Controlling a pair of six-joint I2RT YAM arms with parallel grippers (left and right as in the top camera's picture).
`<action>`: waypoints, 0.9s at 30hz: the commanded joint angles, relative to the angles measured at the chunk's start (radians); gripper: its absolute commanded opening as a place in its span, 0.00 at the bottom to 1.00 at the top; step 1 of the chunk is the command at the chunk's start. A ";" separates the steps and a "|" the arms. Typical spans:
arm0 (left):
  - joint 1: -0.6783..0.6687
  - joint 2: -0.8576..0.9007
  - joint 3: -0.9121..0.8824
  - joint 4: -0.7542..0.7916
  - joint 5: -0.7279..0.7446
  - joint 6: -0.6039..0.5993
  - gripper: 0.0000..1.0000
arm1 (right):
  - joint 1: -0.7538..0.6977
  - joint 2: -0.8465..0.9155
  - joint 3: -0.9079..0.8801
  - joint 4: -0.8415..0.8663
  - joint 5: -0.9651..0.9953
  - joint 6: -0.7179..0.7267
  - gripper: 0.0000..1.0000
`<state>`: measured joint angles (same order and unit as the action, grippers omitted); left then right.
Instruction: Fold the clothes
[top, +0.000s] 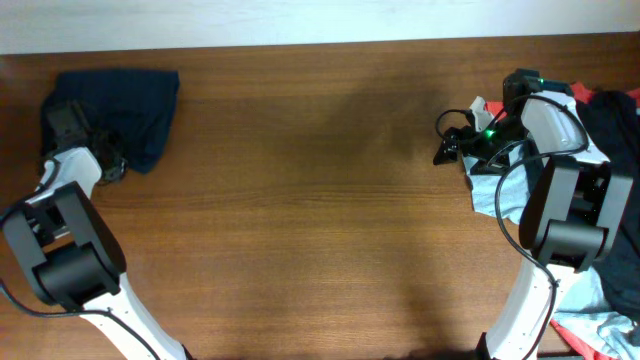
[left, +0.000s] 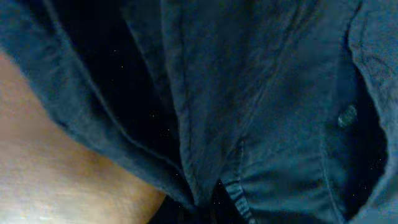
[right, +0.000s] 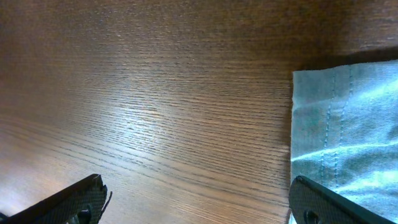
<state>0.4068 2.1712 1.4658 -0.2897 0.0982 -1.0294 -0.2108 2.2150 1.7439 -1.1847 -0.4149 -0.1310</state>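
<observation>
The dark navy shorts lie bunched in a compact heap at the far left back of the table. My left gripper is on the heap's left part. In the left wrist view the navy cloth fills most of the frame and hides the fingers. Its folds run together at the bottom middle, where the jaws are, so the gripper looks shut on the cloth. My right gripper is at the right, far from the shorts. It is wide open and empty over bare wood.
A light blue T-shirt lies under the right arm, its hem beside the right finger. A red garment and dark cloth are heaped at the right edge. The wooden table runs between the arms.
</observation>
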 joint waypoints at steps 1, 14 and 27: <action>-0.031 0.026 -0.015 0.019 0.055 -0.057 0.01 | 0.000 -0.032 0.008 0.000 0.009 -0.003 0.99; -0.045 0.026 -0.015 0.074 -0.016 0.401 0.01 | 0.000 -0.032 0.008 0.000 0.009 -0.003 0.99; -0.045 0.037 -0.015 0.103 -0.016 0.471 0.01 | 0.000 -0.032 0.008 0.000 0.009 -0.003 0.98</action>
<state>0.3668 2.1838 1.4605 -0.1909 0.0929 -0.5819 -0.2108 2.2150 1.7439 -1.1847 -0.4149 -0.1310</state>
